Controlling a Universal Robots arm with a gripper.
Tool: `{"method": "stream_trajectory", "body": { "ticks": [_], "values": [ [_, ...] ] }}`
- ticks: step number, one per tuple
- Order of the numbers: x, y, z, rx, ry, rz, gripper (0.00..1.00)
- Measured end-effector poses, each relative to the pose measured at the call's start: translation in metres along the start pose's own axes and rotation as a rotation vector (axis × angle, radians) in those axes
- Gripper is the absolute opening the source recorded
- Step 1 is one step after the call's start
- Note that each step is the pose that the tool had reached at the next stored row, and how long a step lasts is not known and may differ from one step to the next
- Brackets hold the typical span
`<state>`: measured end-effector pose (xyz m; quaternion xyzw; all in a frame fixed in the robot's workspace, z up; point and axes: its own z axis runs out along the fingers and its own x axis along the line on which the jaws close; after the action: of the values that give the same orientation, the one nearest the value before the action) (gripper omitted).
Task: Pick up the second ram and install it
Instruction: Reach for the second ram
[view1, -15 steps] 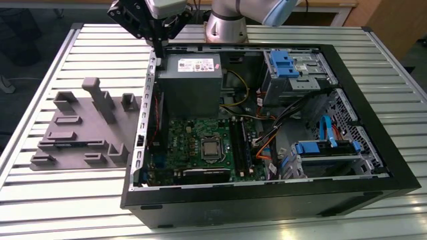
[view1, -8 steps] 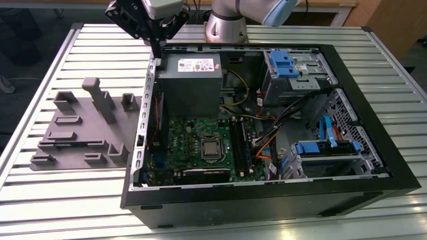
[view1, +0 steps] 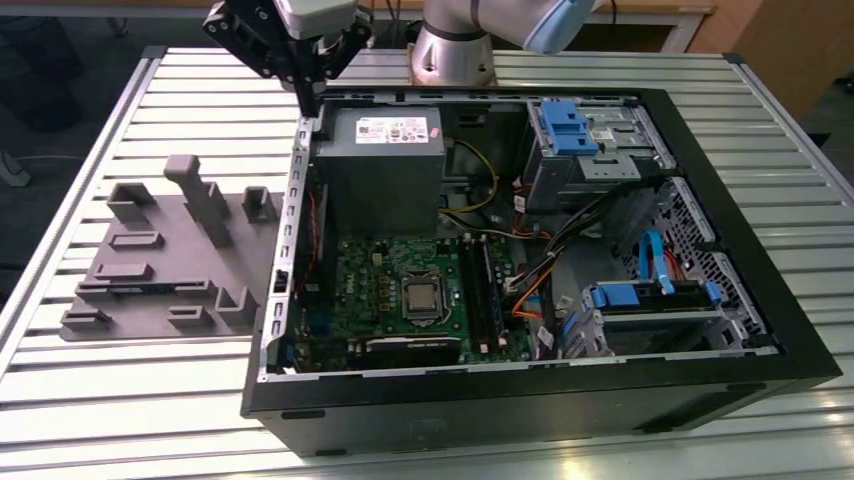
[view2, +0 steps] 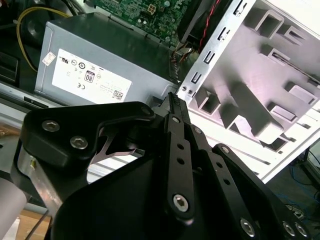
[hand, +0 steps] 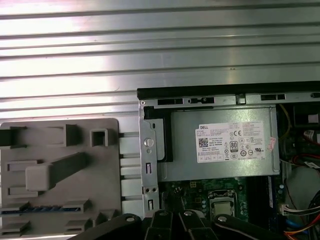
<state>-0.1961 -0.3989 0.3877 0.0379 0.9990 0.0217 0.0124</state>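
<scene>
Table of slatted aluminium (view1: 120, 400) carries the whole job. On it lies a black open-sided tower PC case (view1: 534, 400), and just beside that, on the exterior view's left, a grey plastic tray with raised blocks (view1: 160, 270).

The black linkage gripper (view1: 310, 100) hangs over the case's rear corner, above the grey metal power supply box (view1: 380, 170), well apart from the tray. In the second wrist view the jaws look closed tip to tip, with nothing between them.

The second ram (hand: 35, 210) looks to be the thin blue-green strip seated edge-up in a tray slot near the tray's far end from the gripper. Only its top edge shows in the first wrist view, so I'm not certain.

Step in hand, as I judge it: the pick, not yet begun.
- jaws need spreading before descent. Closed tips would land on the board edge.
- the 2 pads should close across the thin faces, near mid-length, so the stick lifts level.
- a straight pull along the slot avoids binding on the raised blocks.
- the grip should stay high on the stick, leaving the contact edge free for the long black motherboard slots (view1: 481, 290).
</scene>
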Motion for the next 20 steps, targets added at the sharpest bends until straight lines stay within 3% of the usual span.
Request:
{"method": "stream_trajectory", "body": {
  "ticks": [12,20],
  "values": [
    [0.0086,-0.0007,0.0004,0.0,0.0,0.0,0.11],
    [0.0208,-0.0016,0.0006,0.0001,0.0,0.0,0.11]
  ]
}}
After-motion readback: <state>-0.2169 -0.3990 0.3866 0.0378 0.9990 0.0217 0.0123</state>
